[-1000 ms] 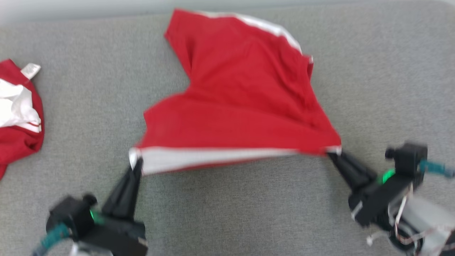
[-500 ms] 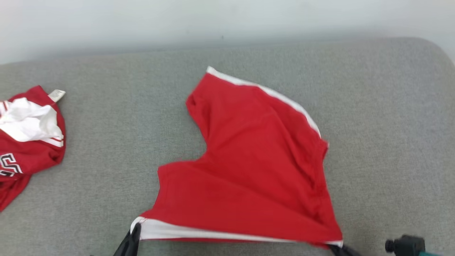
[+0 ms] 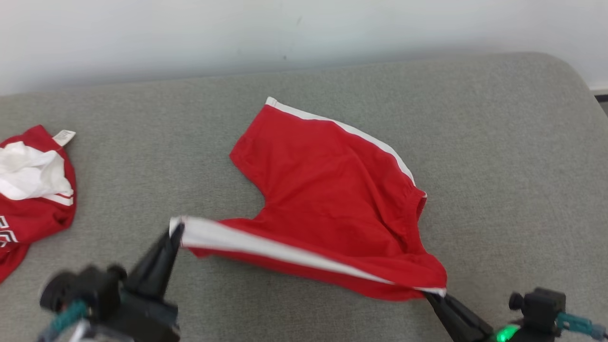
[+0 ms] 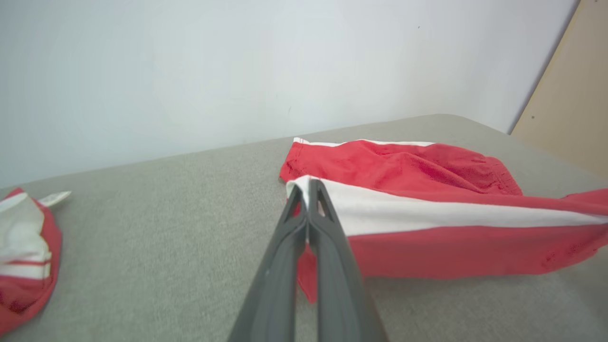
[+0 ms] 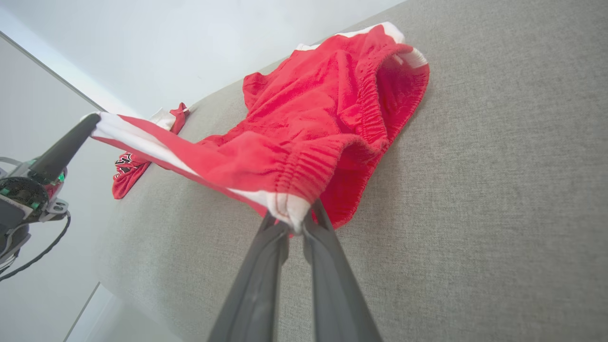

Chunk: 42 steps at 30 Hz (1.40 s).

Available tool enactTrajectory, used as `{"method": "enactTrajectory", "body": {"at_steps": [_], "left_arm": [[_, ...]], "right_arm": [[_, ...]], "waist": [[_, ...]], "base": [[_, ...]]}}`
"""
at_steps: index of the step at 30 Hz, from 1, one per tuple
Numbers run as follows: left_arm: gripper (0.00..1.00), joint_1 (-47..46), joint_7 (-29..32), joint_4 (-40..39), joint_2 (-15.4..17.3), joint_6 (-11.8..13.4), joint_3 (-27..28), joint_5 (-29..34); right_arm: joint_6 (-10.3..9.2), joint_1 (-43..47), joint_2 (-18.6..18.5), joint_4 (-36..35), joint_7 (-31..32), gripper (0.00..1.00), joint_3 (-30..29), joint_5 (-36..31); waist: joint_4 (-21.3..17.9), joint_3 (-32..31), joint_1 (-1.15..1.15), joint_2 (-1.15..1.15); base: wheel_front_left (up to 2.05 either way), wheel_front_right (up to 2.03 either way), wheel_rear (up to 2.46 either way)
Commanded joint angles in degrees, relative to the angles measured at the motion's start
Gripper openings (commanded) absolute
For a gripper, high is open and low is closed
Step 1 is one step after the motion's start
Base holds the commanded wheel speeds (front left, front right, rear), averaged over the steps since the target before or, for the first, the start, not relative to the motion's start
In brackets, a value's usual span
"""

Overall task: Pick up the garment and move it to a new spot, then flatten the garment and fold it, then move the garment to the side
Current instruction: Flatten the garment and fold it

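Since half a second ago my left gripper (image 3: 175,232) has carried its corner up off the grey cushion (image 3: 513,156) and inward, fingers pinched tight on the white band (the head camera has shifted too, so I discount part of that move). Between the grippers the red garment (image 3: 332,199) lies mid-cushion, far half down flat and near edge stretched taut in the air, which I read as the fold just starting. My right gripper (image 3: 431,295), lower and nearer me, is clamped on the other white-trimmed corner.
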Motion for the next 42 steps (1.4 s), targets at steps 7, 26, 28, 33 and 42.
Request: {"method": "enactTrajectory", "body": {"at_steps": [7,26,28,33,42], "left_arm": [[0.0,-19.8,6.8,0.6,6.6,-0.3,-6.9,-2.2],[0.0,-54.9,8.8,22.9,11.9,-0.3,-28.4,-10.9],[0.0,-57.6,8.3,24.9,11.9,-0.3,-30.5,-11.1],[0.0,-62.8,6.9,30.1,11.4,-0.3,-34.5,-12.1],[0.0,-66.7,3.7,38.0,9.6,-0.3,-39.9,-12.6]], "right_arm": [[-0.13,-7.4,4.2,-0.2,2.8,0.0,-2.7,0.3],[-0.13,-27.4,13.7,10.9,-1.0,0.0,0.0,1.0],[-0.13,-29.1,14.3,11.8,-1.7,0.0,0.4,0.9],[-0.13,-32.7,15.7,13.6,-2.7,0.0,1.5,1.0],[-0.13,-36.2,16.9,15.3,-3.3,0.0,3.2,-0.1]], "waist": [[-4.4,6.0,0.0,0.0],[-13.2,17.3,0.0,0.0],[-13.7,17.9,0.0,0.0],[-14.6,19.3,0.0,0.0],[-14.9,20.3,0.0,0.0]], "base": [[0.0,0.0,0.0],[0.0,0.0,0.0],[0.0,0.0,0.0],[0.0,0.0,0.0],[0.0,0.0,0.0]]}}
